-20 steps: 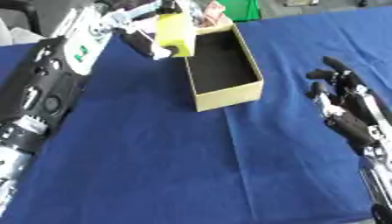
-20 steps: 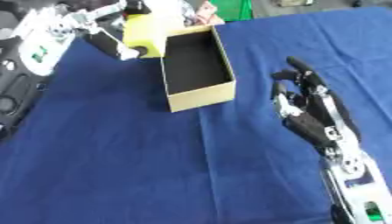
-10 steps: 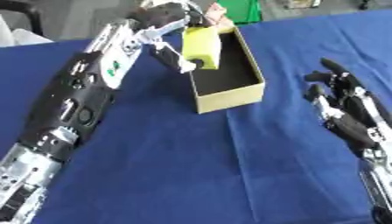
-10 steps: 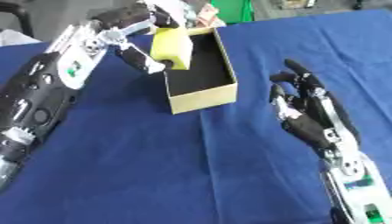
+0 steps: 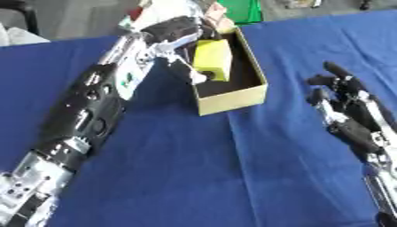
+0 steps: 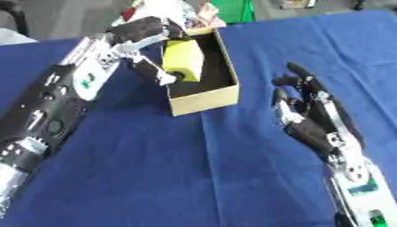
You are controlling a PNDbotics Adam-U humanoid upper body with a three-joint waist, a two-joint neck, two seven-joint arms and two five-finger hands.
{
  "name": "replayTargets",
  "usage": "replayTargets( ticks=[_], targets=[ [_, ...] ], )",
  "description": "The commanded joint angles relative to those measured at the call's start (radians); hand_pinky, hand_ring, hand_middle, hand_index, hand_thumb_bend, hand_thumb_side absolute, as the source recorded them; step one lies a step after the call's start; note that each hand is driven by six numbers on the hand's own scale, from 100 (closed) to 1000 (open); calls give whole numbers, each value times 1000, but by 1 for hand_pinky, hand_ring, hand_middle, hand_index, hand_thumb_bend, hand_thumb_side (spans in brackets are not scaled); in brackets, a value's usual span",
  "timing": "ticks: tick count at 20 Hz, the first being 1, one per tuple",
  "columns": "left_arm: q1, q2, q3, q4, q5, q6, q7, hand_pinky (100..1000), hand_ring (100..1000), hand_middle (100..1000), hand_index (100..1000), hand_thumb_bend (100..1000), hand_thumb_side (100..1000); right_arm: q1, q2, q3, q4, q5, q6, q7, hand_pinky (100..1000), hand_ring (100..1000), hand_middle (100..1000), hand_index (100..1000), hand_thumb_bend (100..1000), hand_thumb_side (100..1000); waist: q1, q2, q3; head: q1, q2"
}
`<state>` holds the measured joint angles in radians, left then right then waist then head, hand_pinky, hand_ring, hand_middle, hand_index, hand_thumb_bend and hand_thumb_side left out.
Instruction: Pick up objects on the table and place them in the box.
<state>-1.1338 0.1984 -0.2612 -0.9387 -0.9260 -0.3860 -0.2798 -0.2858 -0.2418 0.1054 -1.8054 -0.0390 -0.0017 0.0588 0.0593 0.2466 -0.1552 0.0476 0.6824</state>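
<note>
A yellow block (image 5: 212, 59) hangs just over the open cardboard box (image 5: 232, 95), inside its left wall. My left hand (image 5: 180, 32) is curled round the block from the left, the arm stretching in from the lower left. The box stands on the blue table, its dark inside showing to the right of the block. My right hand (image 6: 310, 111) is held open above the cloth to the right of the box, fingers pointing up, holding nothing.
The blue tablecloth (image 5: 194, 177) covers the table. Behind the box, at the far edge, lie a green thing (image 5: 240, 9) and some pale packets (image 6: 203, 15). Grey floor shows beyond the table.
My left hand has carried the yellow block to the right, from left of the box to over its inside. The right hand has stayed where it was.
</note>
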Motion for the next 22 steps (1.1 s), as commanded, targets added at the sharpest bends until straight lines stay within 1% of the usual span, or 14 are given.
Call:
replayTargets(
  ticks=[1,4,5,6,7,11,13,16,17,19,22],
  targets=[
    [-14,0,3,-1,-30,1,30,775,686,555,808,281,239,-14,-5,-1,-12,-6,-1,2,761,1000,733,971,100,322,-8,-14,-2,1,-12],
    [-12,-3,5,13,-41,-1,42,779,701,601,818,286,243,-14,-5,-1,-13,-6,0,1,761,1000,732,971,100,323,-8,-11,-2,1,-12],
    [-11,-3,5,15,-43,-4,41,785,740,671,832,305,248,-14,-5,-2,-13,-6,0,1,761,1000,732,971,100,324,-9,-11,-1,0,-12],
    [-10,-4,3,17,-43,-10,38,788,751,696,839,309,250,-14,-5,-2,-13,-6,0,1,761,1000,732,971,100,324,-9,-11,-1,-1,-12],
    [-10,-4,3,18,-43,-16,33,801,778,754,862,324,254,-14,-4,-2,-13,-6,0,1,761,1000,732,971,100,326,-9,-11,0,-1,-12],
    [-9,-2,0,15,-31,-35,9,829,828,851,912,365,261,-13,-4,-3,-12,-6,0,0,761,1000,732,971,100,324,-11,-10,2,-2,-13],
    [-10,1,0,9,-19,-40,-3,841,843,881,925,391,264,-13,-4,-3,-12,-6,0,-1,762,1000,732,971,100,324,-12,-10,3,-3,-13],
    [-11,6,-3,-3,-4,-41,-16,850,855,907,934,415,320,-13,-4,-4,-12,-6,0,-1,762,1000,732,971,100,323,-13,-10,5,-4,-13],
    [-11,7,-3,-7,1,-40,-18,851,855,909,935,414,321,-13,-4,-4,-12,-6,0,-1,762,1000,732,971,100,324,-13,-10,5,-4,-14],
    [-11,12,-3,-17,13,-36,-18,849,851,904,933,398,303,-13,-3,-4,-13,-6,0,-1,762,1000,732,971,100,323,-13,-9,7,-7,-15],
    [-9,29,1,-58,55,-29,-6,837,829,875,920,345,250,-13,-5,-8,-13,-4,0,-4,762,1000,732,971,100,322,-14,-8,16,-14,-16]
  ],
)
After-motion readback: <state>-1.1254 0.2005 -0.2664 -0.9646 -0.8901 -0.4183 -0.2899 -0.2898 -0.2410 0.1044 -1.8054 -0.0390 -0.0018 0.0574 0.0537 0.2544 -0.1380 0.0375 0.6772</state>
